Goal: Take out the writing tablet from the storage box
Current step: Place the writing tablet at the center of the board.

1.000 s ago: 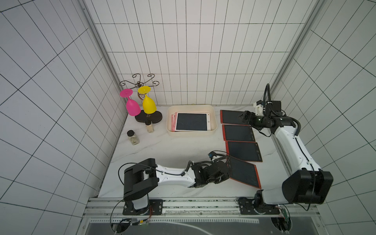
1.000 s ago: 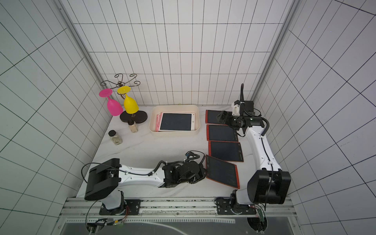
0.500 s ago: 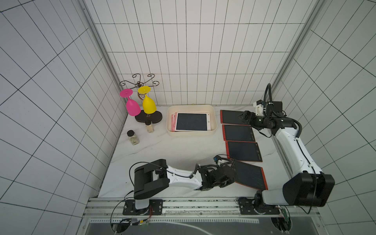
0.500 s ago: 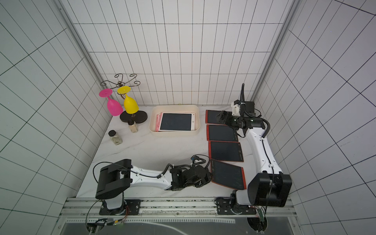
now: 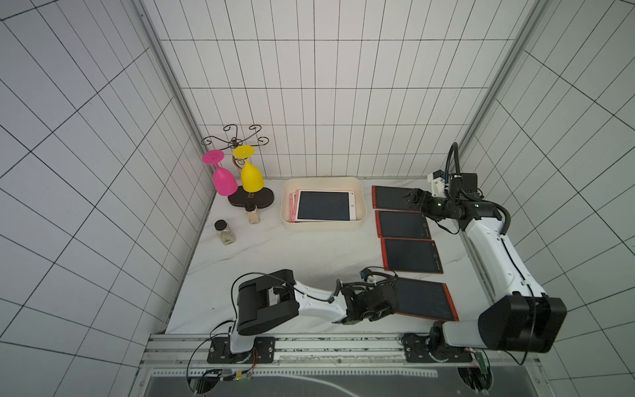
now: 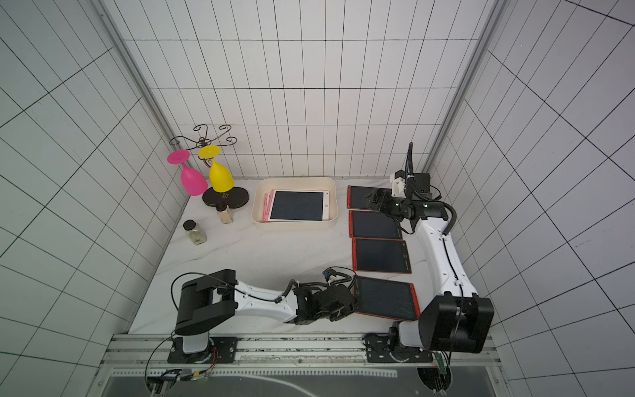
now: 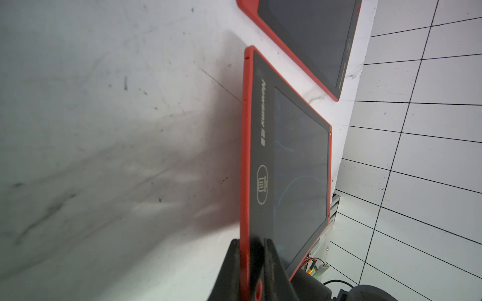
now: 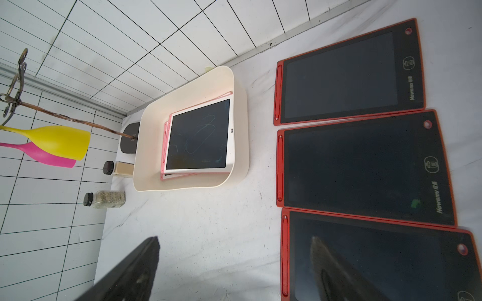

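The cream storage box point(image 5: 323, 225) point(image 6: 295, 225) point(image 8: 240, 130) stands at the back and holds a white-framed writing tablet point(image 5: 323, 205) point(image 6: 297, 205) point(image 8: 198, 134) on a stack of pink ones. A red writing tablet point(image 5: 424, 299) point(image 6: 383, 298) point(image 7: 300, 156) lies tilted at the front right. My left gripper point(image 5: 391, 299) point(image 6: 352, 297) point(image 7: 251, 260) straddles its near edge. The edge is between the fingers, but a thin dark strip shows beside one finger, so the grip is unclear. My right gripper point(image 5: 412, 199) point(image 6: 372, 198) point(image 8: 234, 273) hangs wide open and empty over the far red tablet point(image 5: 390, 197).
Two more red tablets point(image 5: 402, 224) point(image 5: 410, 255) lie in the row along the right side. At the back left, a stand carries a pink goblet point(image 5: 225, 178) and a yellow goblet point(image 5: 252, 177). Two spice jars point(image 5: 225, 233) point(image 5: 252, 213) stand near it.
My left arm has carried the red tablet rightward and lowered it from tilted towards flat at the front of the row. The right arm has not moved.
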Controlling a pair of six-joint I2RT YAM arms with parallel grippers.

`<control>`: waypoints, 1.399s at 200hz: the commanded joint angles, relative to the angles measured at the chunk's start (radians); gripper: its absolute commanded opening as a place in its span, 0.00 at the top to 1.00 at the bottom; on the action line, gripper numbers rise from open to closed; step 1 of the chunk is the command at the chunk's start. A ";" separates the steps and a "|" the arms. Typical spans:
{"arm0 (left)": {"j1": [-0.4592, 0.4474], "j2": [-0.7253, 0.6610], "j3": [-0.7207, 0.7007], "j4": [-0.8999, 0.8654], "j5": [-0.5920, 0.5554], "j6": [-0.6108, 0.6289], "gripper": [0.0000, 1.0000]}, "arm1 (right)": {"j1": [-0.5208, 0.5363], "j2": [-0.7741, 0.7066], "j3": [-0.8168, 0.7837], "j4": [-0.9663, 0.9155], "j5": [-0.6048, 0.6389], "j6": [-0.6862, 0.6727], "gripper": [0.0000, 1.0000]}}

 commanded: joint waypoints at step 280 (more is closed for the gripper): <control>0.062 -0.228 0.065 -0.233 -0.207 0.305 0.15 | -0.009 -0.038 -0.065 0.007 0.074 -0.057 0.08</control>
